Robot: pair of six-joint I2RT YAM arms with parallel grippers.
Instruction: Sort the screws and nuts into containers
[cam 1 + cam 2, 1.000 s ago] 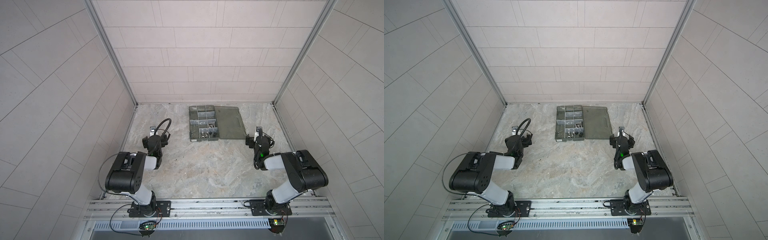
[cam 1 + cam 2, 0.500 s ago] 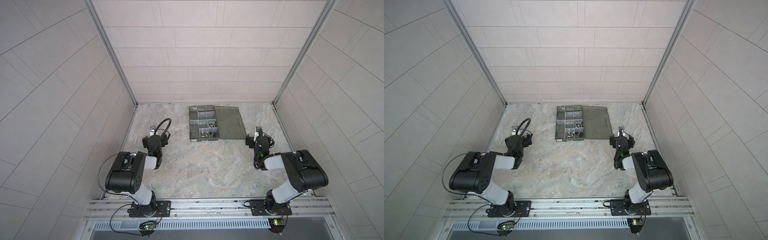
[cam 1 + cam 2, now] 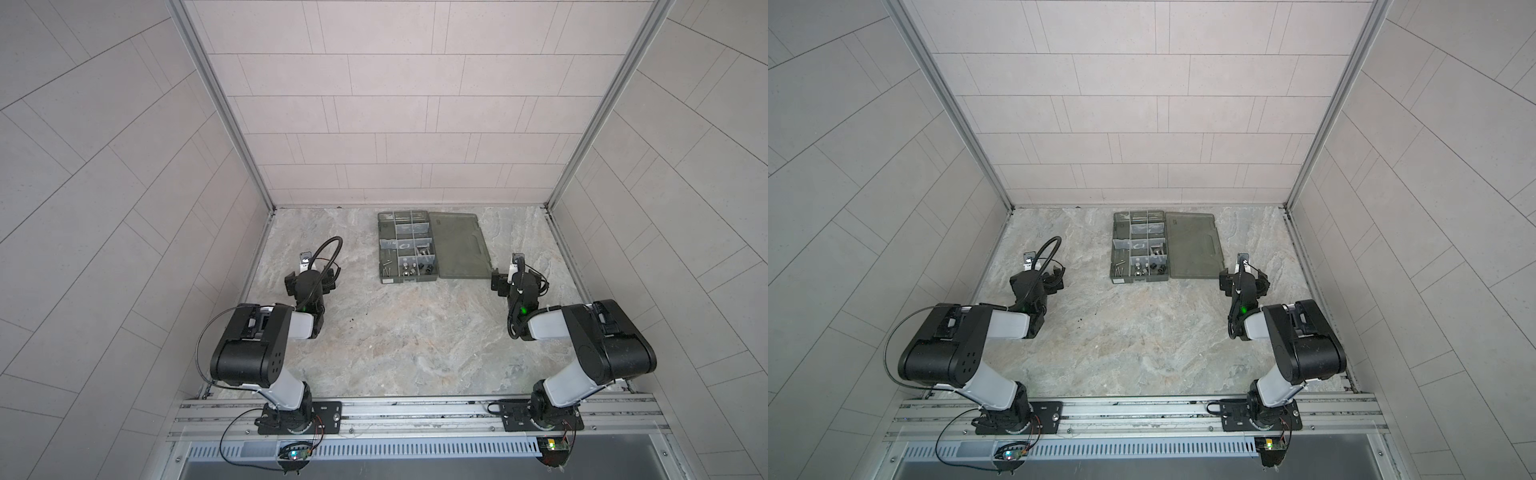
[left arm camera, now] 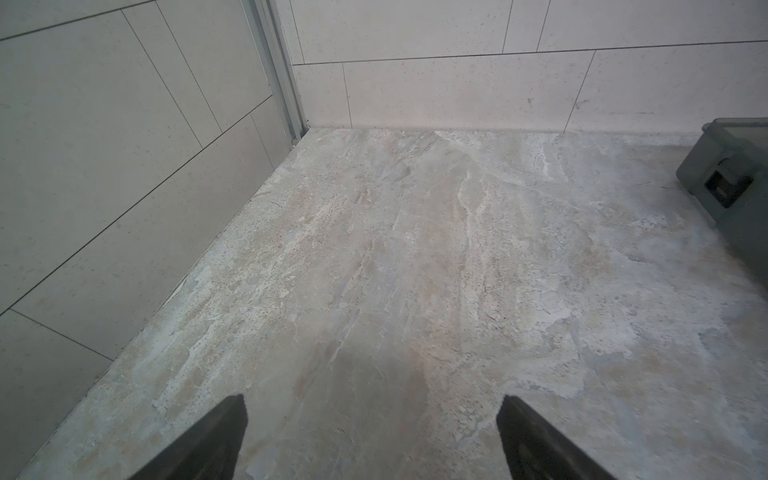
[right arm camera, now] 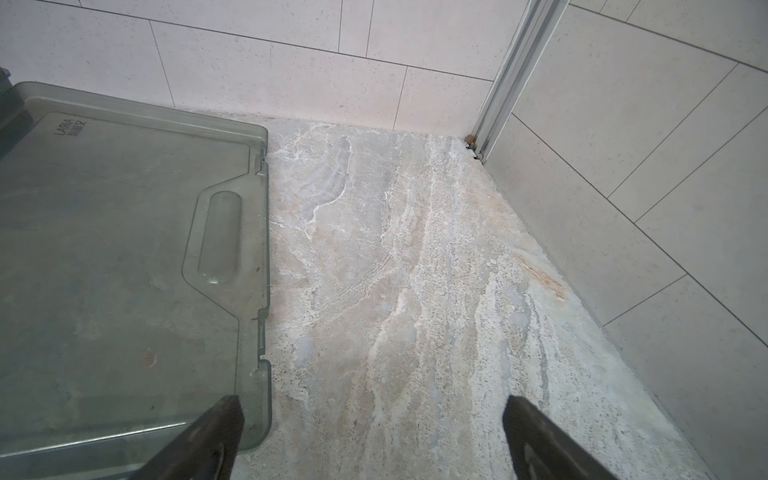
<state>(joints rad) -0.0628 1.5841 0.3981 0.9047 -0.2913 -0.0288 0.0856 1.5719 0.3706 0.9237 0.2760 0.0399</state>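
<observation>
As left pincer and right pincer hang spread wide, holding nothing, box lies on table between them. Lid open flat, near corner just beside right pincer. Left pincer well apart from box. Containers: thin screws in near left one, silver and black nuts in near ones beside it. Far ones too small to tell.

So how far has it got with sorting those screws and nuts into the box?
Mostly done, it seems. Done: screws and nuts lie in compartments of the open organizer box; none show loose on the table, just tiny dark specks. In hand: nothing; left gripper and right gripper are open and empty. Left: maybe closing the lid, which lies flat beside the box.
</observation>
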